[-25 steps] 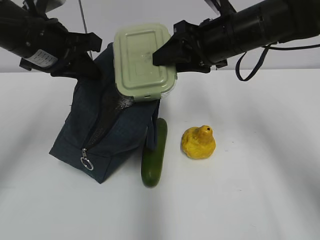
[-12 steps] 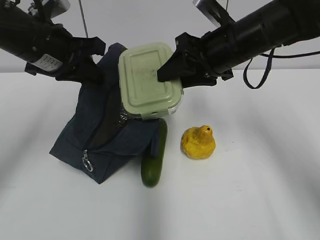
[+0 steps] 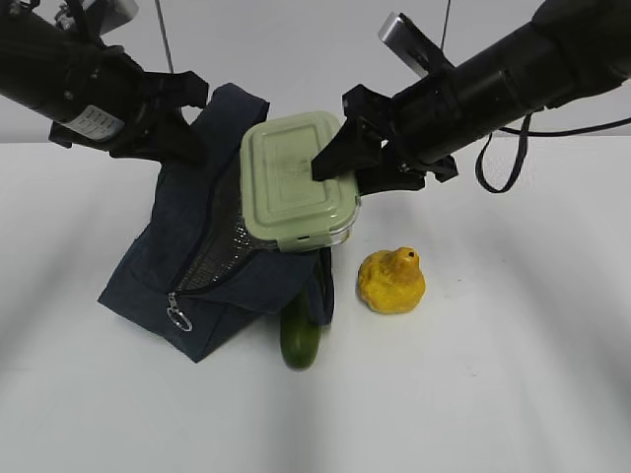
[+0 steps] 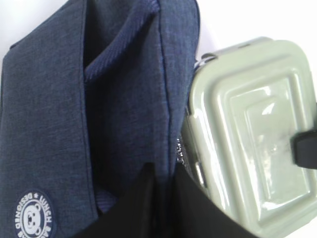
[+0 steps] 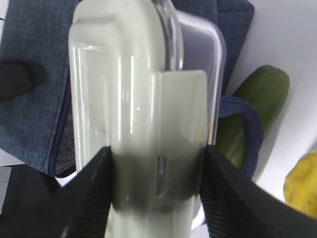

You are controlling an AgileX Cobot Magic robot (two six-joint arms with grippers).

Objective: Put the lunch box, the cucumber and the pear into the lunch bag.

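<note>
1. The cucumber (image 3: 302, 335) lies on the white table (image 3: 493, 394), nearest to the front. It is dark green and long. Its far part is hidden behind a blue strap loop (image 3: 324, 286) of the bag.
2. The pear (image 3: 391, 281) sits just to the right of the cucumber. It is yellow and lumpy, with its little point up. It does not touch the cucumber.
3. The lunch bag (image 3: 197, 266) stands to the left of the cucumber. It is dark blue. Its zipper is open, and the shiny silver inside shows. A silver ring pull (image 3: 178, 318) hangs at the near end of the zipper.
4. The lunch box (image 3: 298, 182) is up in the air, tilted, with its pale green lid facing the front. Its lower edge is at the open top of the bag.
5. The right gripper (image 5: 157, 193) squeezes the lunch box. One black finger is on each side of it, over the lid and the clear bottom.
6. The left gripper (image 3: 182, 123) is at the far top of the bag, on the left side. In the left wrist view its dark fingers (image 4: 148, 203) sit very close together at the blue cloth by the zipper. I cannot tell if they pinch the cloth.
7. A round patch (image 4: 33, 218) with a bear face is on the side of the bag.
</note>
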